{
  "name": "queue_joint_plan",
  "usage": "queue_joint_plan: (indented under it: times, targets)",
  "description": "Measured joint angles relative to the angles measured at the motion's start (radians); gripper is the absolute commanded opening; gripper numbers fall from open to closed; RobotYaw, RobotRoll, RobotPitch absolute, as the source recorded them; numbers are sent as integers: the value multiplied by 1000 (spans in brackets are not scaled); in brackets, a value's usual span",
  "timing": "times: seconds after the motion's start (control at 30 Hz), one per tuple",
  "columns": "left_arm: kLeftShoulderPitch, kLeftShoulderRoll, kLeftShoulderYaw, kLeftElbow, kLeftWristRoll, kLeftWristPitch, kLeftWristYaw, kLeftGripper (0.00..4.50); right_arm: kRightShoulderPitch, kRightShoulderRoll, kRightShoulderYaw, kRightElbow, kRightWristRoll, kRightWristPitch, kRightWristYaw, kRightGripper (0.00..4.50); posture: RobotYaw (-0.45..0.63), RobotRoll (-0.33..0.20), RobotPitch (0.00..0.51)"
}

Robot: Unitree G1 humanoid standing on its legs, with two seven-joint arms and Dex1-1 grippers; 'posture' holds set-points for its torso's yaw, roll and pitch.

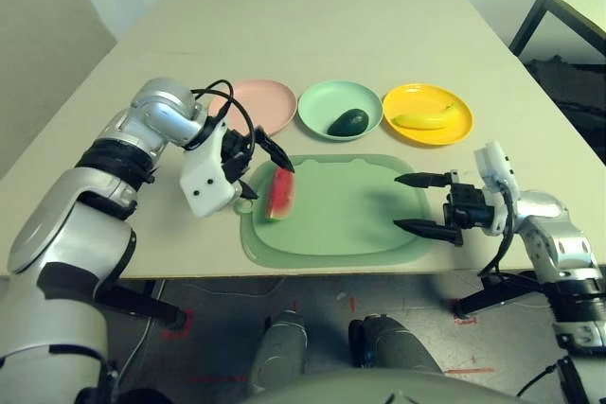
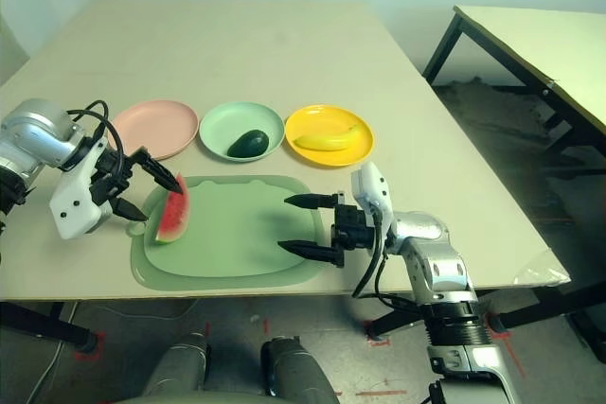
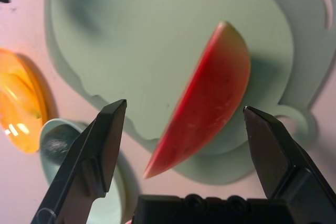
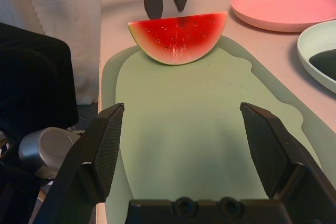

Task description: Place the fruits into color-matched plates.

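Observation:
A red watermelon wedge with green rind stands on the left part of the green cutting mat. My left gripper is open just to its left, with one finger above the wedge and one beside it; in the left wrist view the wedge lies beyond the spread fingers. My right gripper is open and empty over the mat's right end. Behind the mat stand a bare pink plate, a mint green plate holding the dark avocado, and a yellow plate holding the banana.
The mat lies close to the table's front edge. A second table stands apart on the right. The far half of my table is bare.

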Motion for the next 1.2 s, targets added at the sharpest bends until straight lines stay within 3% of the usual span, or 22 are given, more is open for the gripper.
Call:
queue_joint_plan:
  times: [0.63, 0.73, 0.9, 1.2]
  targets:
    - [-38, -133, -3, 185, 298, -70, 197, 4500, 28, -58, -2, -80, 23, 28, -26, 4451, 9, 0, 92]
    - [-48, -144, -3, 200, 330, -55, 216, 3897, 32, -60, -2, -84, 24, 28, -28, 4500, 4, 0, 92]
    - [-53, -162, -3, 229, 351, -6, 208, 2213, 36, -70, -2, -86, 24, 21, -28, 4500, 4, 0, 91]
    - [-61, -145, 21, 228, 275, 93, 97, 2081, 35, -63, 13, -86, 22, -8, -45, 4500, 22, 0, 94]
